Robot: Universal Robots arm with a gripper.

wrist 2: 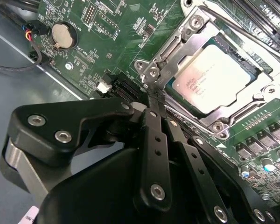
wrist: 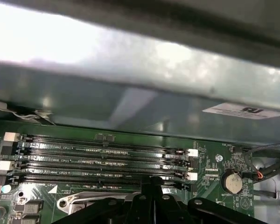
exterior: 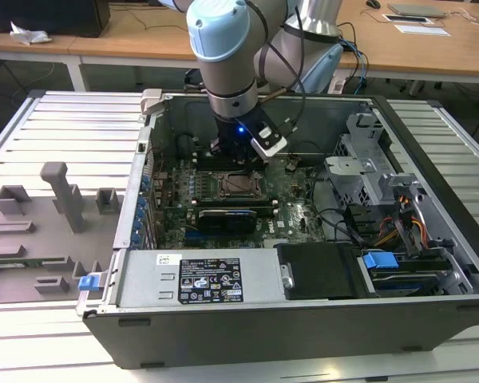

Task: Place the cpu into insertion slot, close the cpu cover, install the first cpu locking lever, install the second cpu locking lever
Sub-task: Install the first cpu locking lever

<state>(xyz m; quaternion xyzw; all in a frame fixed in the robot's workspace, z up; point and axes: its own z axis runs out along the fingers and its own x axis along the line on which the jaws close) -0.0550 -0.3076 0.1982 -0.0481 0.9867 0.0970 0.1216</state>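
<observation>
The pincer (wrist 2: 152, 95) had its fingers pressed together, with nothing that I could make out between them. Its tips sat at one corner of the insertion slot (exterior: 221, 185), on the green board near the middle of the open case. The cpu (wrist 2: 214, 77) lay flat in that slot, and the cpu cover (wrist 2: 175, 49) was down around its edges. I judged the work to be at the locking levers, though I could not tell whether either was latched. To do it well, I thought the tips should bear only on the lever wire, clear of the chip's pale top and the thin cover plate.

Nearest in the exterior view lay the grey power supply box (exterior: 199, 279), then a black card (exterior: 227, 217) just short of the slot. Beyond the slot ran the memory slots (wrist: 102, 158), close enough to crowd any sideways sweep. A coin battery (wrist 2: 61, 36) and loose cables (wrist 2: 9, 65) sat off to one side. The case wall (wrist: 130, 93) stood farthest.
</observation>
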